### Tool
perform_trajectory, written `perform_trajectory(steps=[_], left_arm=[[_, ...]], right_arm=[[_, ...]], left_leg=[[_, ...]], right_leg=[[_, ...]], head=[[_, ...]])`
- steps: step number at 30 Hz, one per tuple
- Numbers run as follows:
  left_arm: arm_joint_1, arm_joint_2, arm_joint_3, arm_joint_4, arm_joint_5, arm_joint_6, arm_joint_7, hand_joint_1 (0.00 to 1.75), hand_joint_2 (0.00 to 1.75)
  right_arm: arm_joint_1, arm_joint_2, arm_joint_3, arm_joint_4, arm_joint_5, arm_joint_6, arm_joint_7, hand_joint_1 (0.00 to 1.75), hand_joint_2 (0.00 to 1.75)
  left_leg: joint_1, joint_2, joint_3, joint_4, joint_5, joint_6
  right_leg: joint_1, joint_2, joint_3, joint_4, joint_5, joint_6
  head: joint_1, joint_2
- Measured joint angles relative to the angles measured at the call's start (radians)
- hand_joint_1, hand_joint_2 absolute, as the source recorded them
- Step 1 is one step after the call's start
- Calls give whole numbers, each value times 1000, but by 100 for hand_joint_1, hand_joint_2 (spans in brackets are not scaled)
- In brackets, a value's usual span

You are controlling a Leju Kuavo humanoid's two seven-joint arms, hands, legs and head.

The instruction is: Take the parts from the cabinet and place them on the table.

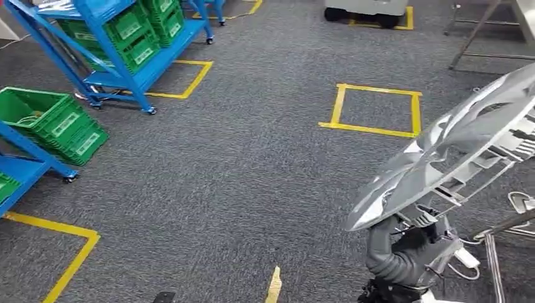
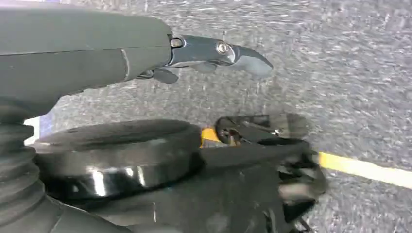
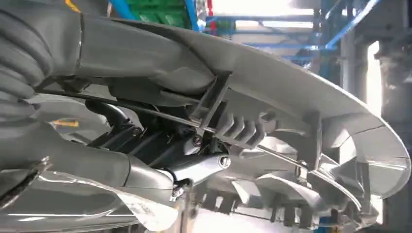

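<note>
A large silver wheel cover (image 1: 454,139) with open spokes hangs tilted over the carpet at the right of the head view. My right hand (image 1: 421,222) grips it from below by its inner ribs. In the right wrist view the cover's ribbed back side (image 3: 291,87) arches over the hand, whose dark fingers (image 3: 194,165) hook around a wire ring on it. My left hand (image 2: 145,53) hangs over grey carpet with its fingers stretched out and nothing in it.
Blue wheeled racks (image 1: 145,69) with green crates (image 1: 135,31) stand at the far left, with another green crate (image 1: 53,123) lower down. Yellow tape squares (image 1: 372,129) mark the carpet. A metal stand's legs (image 1: 498,252) are at the right and a white cart (image 1: 366,7) at the far side.
</note>
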Motion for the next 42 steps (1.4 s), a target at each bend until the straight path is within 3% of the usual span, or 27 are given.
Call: perform_trajectory(steps=[1,2,3,5,6,7,11,12,13,14,16,17,18,19,21,22,26,27,29,31,32,34,36,37,38,41,42], left_arm=[[2,-2,2,0,10,0,-12,0,175],[3,-3,2,0,13,-3,-23,0,175],[2,-7,2,0,17,-8,-34,0,175],[-1,-14,3,0,18,-5,-49,0,175],[0,-16,3,0,17,4,-52,0,175],[0,-10,3,0,17,14,-64,0,175],[-2,5,4,0,25,24,-80,0,175],[-3,5,5,0,28,28,-74,0,175],[-4,8,9,0,38,31,-62,0,175],[-3,9,17,0,49,33,-51,0,175],[2,8,33,0,69,34,-47,0,175],[4,6,39,0,78,29,-59,0,175],[3,3,47,0,82,24,-76,0,175],[1,-1,50,0,83,19,-96,0,175],[-3,-6,51,0,81,14,-121,0,175],[-5,-4,51,0,79,13,-128,0,175],[-10,-1,51,0,64,21,-137,0,175],[-11,-1,51,0,61,22,-136,0,175],[-12,0,51,0,63,30,-127,0,175],[-8,4,51,0,69,36,-116,0,175],[-6,5,52,0,71,38,-114,0,175],[-4,7,52,0,73,39,-113,0,175],[-5,8,52,0,74,39,-113,0,175],[-5,9,52,0,75,39,-113,0,175],[-5,14,52,0,74,38,-111,0,175],[-7,16,52,0,64,40,-95,0,175],[-8,13,52,0,59,41,-90,0,175]], right_arm=[[1,0,0,0,-4,0,3,175,175],[2,0,0,0,-10,2,7,175,175],[3,0,0,0,-13,4,10,175,175],[7,0,0,0,-15,5,14,175,175],[7,-1,0,0,-14,7,15,175,175],[3,-2,1,0,-14,14,15,175,175],[-4,-7,3,-1,-16,24,15,175,175],[-5,-8,4,-1,-16,24,15,175,175],[-5,-8,4,-2,-15,21,13,175,175],[-8,-9,5,-3,-14,14,12,175,175],[-5,-10,6,-4,-19,5,6,175,175],[-3,-11,6,-4,-29,4,0,175,175],[-2,-14,7,-4,-42,5,-5,175,175],[-3,-15,8,-4,-53,5,-10,175,175],[-6,-16,9,-4,-71,8,-22,175,175],[-13,-16,9,-3,-77,10,-26,175,175],[-20,-16,12,0,-88,17,-39,175,175],[-20,-16,14,0,-88,17,-40,175,175],[-22,-16,14,1,-87,17,-41,175,175],[-23,-16,14,2,-82,21,-41,175,175],[-23,-16,14,2,-79,23,-40,175,175],[-23,-16,14,2,-71,25,-37,175,175],[-24,-17,14,2,-63,29,-33,175,175],[-26,-17,14,2,-60,31,-32,175,175],[-31,-18,13,2,-56,32,-32,175,175],[-37,-21,11,2,-40,32,-32,175,175],[-39,-22,10,1,-32,32,-31,175,175]], left_leg=[[0,-4,-35,71,-21,1],[0,-6,-53,100,-18,3],[-1,-9,-49,79,13,8],[-1,-26,7,-62,113,19],[-1,-63,40,-148,161,26],[1,-121,52,-180,163,32],[-4,-86,60,-221,157,34],[7,-65,66,-236,166,37],[3,-54,70,-242,167,40],[2,-39,70,-242,167,43],[-3,-5,69,-241,166,43],[-3,12,69,-240,166,43],[-3,26,69,-240,165,42],[-3,38,69,-240,165,41],[-2,59,72,-239,161,35],[-7,66,74,-238,159,29],[-7,93,80,-236,156,9],[-3,87,78,-233,151,1],[0,19,49,-148,85,-4],[-1,-1,-28,24,6,-2],[-1,-4,-56,83,-7,1],[-7,-11,-49,53,40,15],[-18,-33,21,-109,136,36],[-24,-83,55,-191,168,47],[-21,-107,63,-212,161,56],[-25,-82,69,-225,157,55],[-15,-64,75,-248,168,54]], right_leg=[[2,14,0,0,1,-1],[4,29,1,1,1,-2],[5,45,2,1,1,-2],[5,75,7,1,1,-1],[4,88,7,1,1,-1],[4,97,2,4,3,2],[-6,146,-24,1,18,32],[-6,134,-36,8,10,33],[3,70,-48,37,-13,35],[2,37,-77,97,-49,39],[1,9,-147,246,-112,44],[0,4,-168,289,-120,47],[-1,0,-162,279,-102,49],[-3,-5,-131,225,-67,51],[-6,-37,-24,40,9,51],[4,-71,-3,-3,-13,47],[8,-32,-2,-1,-1,14],[3,-22,1,-6,4,6],[3,-7,-1,-6,8,-2],[8,16,-2,-5,9,-9],[12,31,-2,-5,9,-10],[19,59,-1,-5,10,-11],[21,87,0,-4,12,-13],[18,97,-1,-5,14,-12],[22,107,-5,-1,15,-9],[13,141,-17,-6,25,6],[18,144,-26,-4,24,10]], head=[[0,0],[1,0],[0,0],[0,0],[1,0],[3,0],[-3,0],[-1,0],[2,0],[6,0],[6,0],[5,0],[6,0],[6,0],[6,0],[6,0],[4,0],[3,0],[-2,0],[-1,0],[-1,0],[-1,0],[0,0],[0,0],[1,0],[-2,0],[-2,0]])
